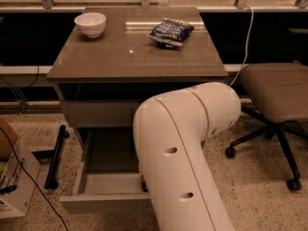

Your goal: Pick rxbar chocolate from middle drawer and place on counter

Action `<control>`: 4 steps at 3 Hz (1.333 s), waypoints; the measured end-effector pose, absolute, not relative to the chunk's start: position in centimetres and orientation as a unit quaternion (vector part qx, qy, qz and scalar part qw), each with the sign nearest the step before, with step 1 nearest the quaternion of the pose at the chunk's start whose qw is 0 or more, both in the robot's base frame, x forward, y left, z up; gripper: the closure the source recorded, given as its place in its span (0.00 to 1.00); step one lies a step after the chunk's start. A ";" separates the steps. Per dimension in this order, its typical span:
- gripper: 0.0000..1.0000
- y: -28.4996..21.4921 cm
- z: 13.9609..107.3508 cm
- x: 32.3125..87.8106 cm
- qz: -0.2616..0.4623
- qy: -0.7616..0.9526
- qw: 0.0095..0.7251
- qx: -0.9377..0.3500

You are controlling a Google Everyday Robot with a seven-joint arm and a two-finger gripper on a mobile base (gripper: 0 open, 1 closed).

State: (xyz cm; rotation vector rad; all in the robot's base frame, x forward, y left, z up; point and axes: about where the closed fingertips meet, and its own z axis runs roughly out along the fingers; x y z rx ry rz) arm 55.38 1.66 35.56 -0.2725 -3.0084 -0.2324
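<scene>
The middle drawer (pixel 103 203) is pulled open at the bottom of the cabinet, and its grey inside shows on the left. My white arm (pixel 178 153) reaches down over the drawer's right half and covers it. My gripper (pixel 142 181) is down inside the drawer behind the arm; only a dark sliver shows at the arm's left edge. The rxbar chocolate is hidden. The glossy counter (pixel 134 57) tops the cabinet.
A white bowl (pixel 90 24) stands at the counter's back left and a blue-white snack bag (pixel 171 31) at the back right. An office chair (pixel 276 90) stands to the right. A cardboard box (pixel 12 177) and a black bar (pixel 55 155) are on the floor to the left.
</scene>
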 end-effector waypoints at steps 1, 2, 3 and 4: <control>1.00 1.7 35.6 55.4 -0.077 -0.991 0.056 -0.090; 1.00 1.8 35.8 55.2 -0.115 -0.988 0.066 -0.077; 1.00 1.8 36.0 55.2 -0.117 -0.988 0.067 -0.076; 1.00 1.8 36.3 55.1 -0.148 -0.984 0.073 -0.063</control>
